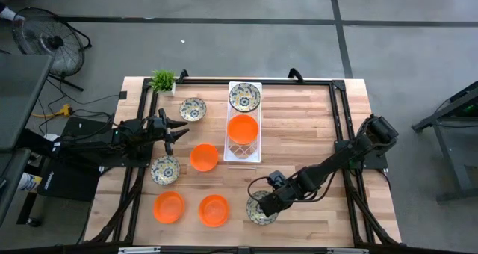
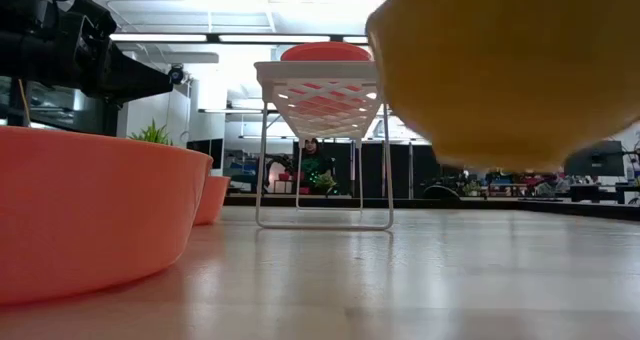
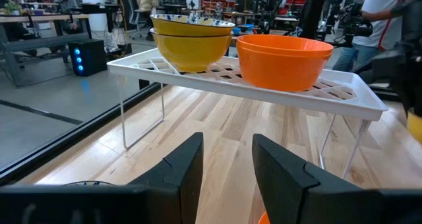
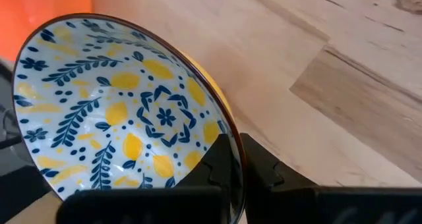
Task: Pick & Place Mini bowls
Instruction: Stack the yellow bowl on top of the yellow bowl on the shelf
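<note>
Several mini bowls show in the high view. A white rack carries a floral bowl and an orange one; in the left wrist view the floral ones look like two stacked. On the table stand floral bowls and orange bowls. My right gripper is shut on another floral bowl near the table's near edge. My left gripper hovers open left of the rack, touching nothing. My right gripper pinches the floral bowl by its rim, one finger inside the bowl and one outside. The bowl is lifted clear of the table; its yellow underside hangs above the wood in the low view.
A small green potted plant stands at the far left corner. A dark frame borders the wooden table. The large orange bowl sits close in the low view. Bare wood lies right of the rack.
</note>
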Controlling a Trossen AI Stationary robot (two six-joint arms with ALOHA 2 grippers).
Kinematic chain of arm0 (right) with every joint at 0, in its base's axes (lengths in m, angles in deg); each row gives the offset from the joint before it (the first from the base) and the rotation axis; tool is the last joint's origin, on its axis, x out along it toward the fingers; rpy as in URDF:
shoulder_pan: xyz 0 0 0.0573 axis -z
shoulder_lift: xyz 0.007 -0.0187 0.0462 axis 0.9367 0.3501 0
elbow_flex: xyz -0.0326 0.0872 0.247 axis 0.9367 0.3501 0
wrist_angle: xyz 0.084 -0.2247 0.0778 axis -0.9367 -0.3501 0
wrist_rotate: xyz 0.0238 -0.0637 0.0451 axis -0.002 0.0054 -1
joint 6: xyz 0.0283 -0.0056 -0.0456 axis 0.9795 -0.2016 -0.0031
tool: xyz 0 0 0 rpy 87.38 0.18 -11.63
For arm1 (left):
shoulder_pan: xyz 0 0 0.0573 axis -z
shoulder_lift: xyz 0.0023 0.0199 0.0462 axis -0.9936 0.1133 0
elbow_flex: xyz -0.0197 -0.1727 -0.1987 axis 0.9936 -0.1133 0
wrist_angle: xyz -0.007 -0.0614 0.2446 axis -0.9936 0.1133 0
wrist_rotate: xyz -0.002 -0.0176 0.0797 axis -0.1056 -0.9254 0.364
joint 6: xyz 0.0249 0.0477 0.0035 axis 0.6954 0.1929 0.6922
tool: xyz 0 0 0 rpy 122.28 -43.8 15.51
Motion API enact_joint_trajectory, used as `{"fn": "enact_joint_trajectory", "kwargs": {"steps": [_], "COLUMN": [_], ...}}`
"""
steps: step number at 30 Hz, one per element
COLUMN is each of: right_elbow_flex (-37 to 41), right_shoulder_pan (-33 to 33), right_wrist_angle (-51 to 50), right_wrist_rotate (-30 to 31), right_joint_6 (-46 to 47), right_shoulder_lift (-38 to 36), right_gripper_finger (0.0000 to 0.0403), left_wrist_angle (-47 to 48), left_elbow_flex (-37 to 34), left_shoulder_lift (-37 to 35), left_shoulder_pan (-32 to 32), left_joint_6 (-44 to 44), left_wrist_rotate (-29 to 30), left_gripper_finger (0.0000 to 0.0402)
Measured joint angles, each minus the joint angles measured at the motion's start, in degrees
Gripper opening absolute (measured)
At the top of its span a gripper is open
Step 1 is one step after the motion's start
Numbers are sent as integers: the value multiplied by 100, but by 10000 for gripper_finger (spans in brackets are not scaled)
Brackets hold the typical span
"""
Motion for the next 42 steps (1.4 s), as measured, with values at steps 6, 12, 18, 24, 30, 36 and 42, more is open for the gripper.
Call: {"fn": "enact_joint_trajectory", "kwargs": {"steps": [6,12,18,24,30,36,42], "right_elbow_flex": [-2,-4,-4,-306,-1147,-2139,-2738], "right_shoulder_pan": [-75,-157,-158,41,327,786,1503], "right_wrist_angle": [-8,-7,-3,-88,-967,-2259,-2880], "right_wrist_rotate": [-12,101,287,505,621,634,385], "right_joint_6": [-92,-213,-443,-1020,-1612,-1888,-2385], "right_shoulder_lift": [-239,-499,-817,-1131,-1242,-1242,-1242], "right_gripper_finger": [2,2,2,2,2,2,2], "left_wrist_angle": [0,0,0,0,0,0,0], "left_elbow_flex": [1,2,2,2,2,2,0], "left_shoulder_lift": [0,0,0,-2,-2,0,-2], "left_shoulder_pan": [0,0,0,0,-1,0,0], "left_joint_6": [0,0,2,0,2,0,2], "left_wrist_rotate": [1,0,0,0,0,0,2], "left_gripper_finger": [129,129,129,129,129,129,129]}}
